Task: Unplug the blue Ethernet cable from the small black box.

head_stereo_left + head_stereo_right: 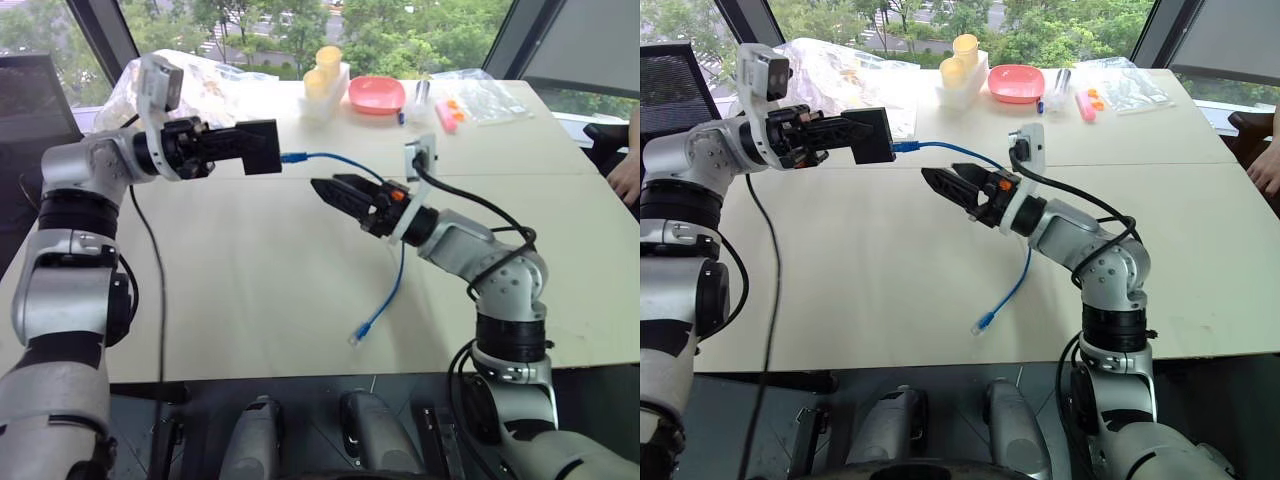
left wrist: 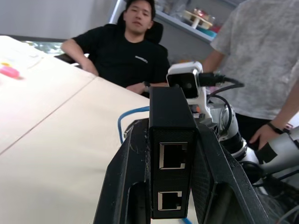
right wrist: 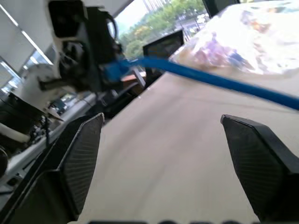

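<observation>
Blue Ethernet cable (image 1: 345, 160) is plugged into the small black box (image 1: 258, 147); plug seated on the box's 3 o'clock face in the head views. From there the cord arcs toward 3 o'clock, passes behind the right gripper (image 1: 325, 190), then drops to 6 o'clock, free clear plug lying on the table (image 1: 250, 290) near its front edge. Long axis at the plugged end: roughly level, running 9-to-3.

Box is held above the table at about 10 o'clock of scene centre, clamped between the left gripper (image 1: 235, 143) fingers. Left wrist view shows the box pinched between both black fingers, two empty ports facing the camera. Box's long axis lies across the gripper, running roughly 12-to-6.

Right gripper sits just at 4 o'clock of the plug, below the cord, not touching it. Its wrist view shows the jaws wide apart with nothing between them, cord crossing above the gap.

Step in hand, my read: unplug not done, right gripper lining up on the cable. Next move needs the right gripper raised to 11 o'clock so the cord or plug sits between the fingers, close near the plug, pull straight toward 3 o'clock along the plug axis. Latch tab may resist.

Background at 12 o'clock: pink bowl (image 1: 377, 94), yellow cups (image 1: 322, 72), plastic bags (image 1: 485, 97).
</observation>
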